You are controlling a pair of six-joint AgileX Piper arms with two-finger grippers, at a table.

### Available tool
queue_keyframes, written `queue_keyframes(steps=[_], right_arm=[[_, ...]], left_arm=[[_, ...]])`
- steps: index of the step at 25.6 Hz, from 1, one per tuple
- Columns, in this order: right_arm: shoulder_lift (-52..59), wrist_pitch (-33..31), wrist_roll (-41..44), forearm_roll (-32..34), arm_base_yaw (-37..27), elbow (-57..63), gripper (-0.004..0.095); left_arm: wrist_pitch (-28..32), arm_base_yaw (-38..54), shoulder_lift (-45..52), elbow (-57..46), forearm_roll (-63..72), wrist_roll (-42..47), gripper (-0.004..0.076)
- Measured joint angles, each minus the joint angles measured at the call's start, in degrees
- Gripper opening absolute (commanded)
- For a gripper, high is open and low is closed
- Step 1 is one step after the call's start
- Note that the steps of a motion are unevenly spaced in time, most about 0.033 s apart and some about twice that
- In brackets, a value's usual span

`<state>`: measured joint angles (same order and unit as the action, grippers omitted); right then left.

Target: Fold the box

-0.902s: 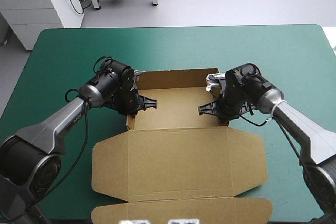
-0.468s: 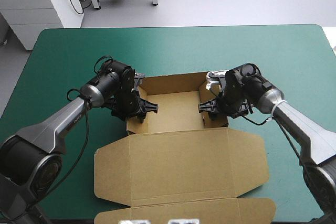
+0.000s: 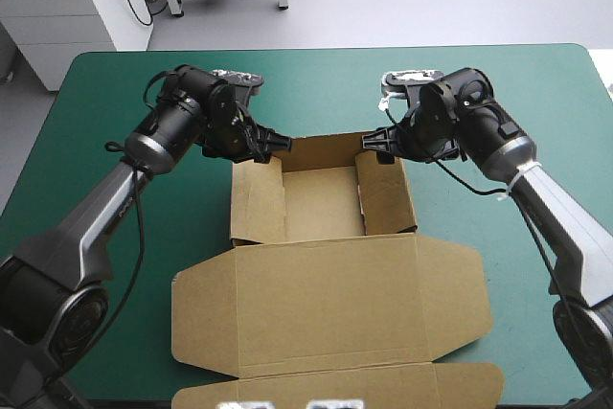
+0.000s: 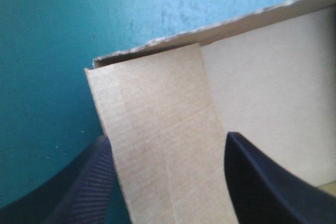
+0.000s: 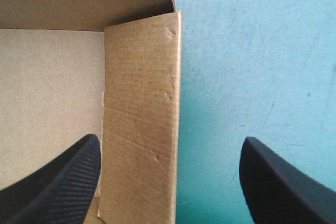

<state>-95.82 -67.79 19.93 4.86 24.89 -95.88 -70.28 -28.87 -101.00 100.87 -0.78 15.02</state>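
The brown box (image 3: 324, 200) lies mid-table as an open tray with its walls raised. Its lid (image 3: 326, 306) lies flat toward the front edge. My left gripper (image 3: 275, 144) hangs open over the tray's far left corner. In the left wrist view the left side wall (image 4: 157, 129) stands ahead of the left gripper (image 4: 168, 187), between its spread fingers (image 4: 79, 192). My right gripper (image 3: 373, 141) hangs open over the far right corner. In the right wrist view the right side wall (image 5: 139, 119) rises ahead of the right gripper (image 5: 170, 187), nearer one finger (image 5: 52, 187).
The teal-green cover (image 3: 316, 83) shows bare beyond the tray and on both sides of it. The lid's front flap (image 3: 335, 385) reaches the table's front edge. A white cabinet (image 3: 67, 7) stands off the far left corner.
Earlier both grippers sat shut low inside the tray against its side walls. They have opened and drawn up and back to the far corners. The side walls now stand closer together.
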Motion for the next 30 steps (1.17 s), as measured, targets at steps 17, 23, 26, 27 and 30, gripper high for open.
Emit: queue_keyframes(steps=[17,23,26,27,30], right_arm=[[0.9,-3.1,-2.1,0.5,0.0,4.6,0.0684],[0.9,0.8,-2.4,-1.0,0.0,12.8,0.0683],[0.9,4.6,-3.0,-2.4,0.0,17.3,0.0683],[0.9,5.1,-3.2,-2.7,0.0,17.9,0.0674],[0.9,6.7,-4.7,-4.9,0.0,19.3,0.0566]], left_arm=[[-0.7,0.0,33.0,-11.5,4.1,-4.1,-0.0008],[0.1,0.0,47.2,-29.4,3.6,-4.1,-0.0008],[4.8,0.0,58.8,-42.4,3.6,-4.2,-0.0008],[5.4,0.0,60.8,-44.5,3.6,-4.2,-0.0008],[9.7,0.0,72.3,-56.6,3.6,-4.6,-0.0008]])
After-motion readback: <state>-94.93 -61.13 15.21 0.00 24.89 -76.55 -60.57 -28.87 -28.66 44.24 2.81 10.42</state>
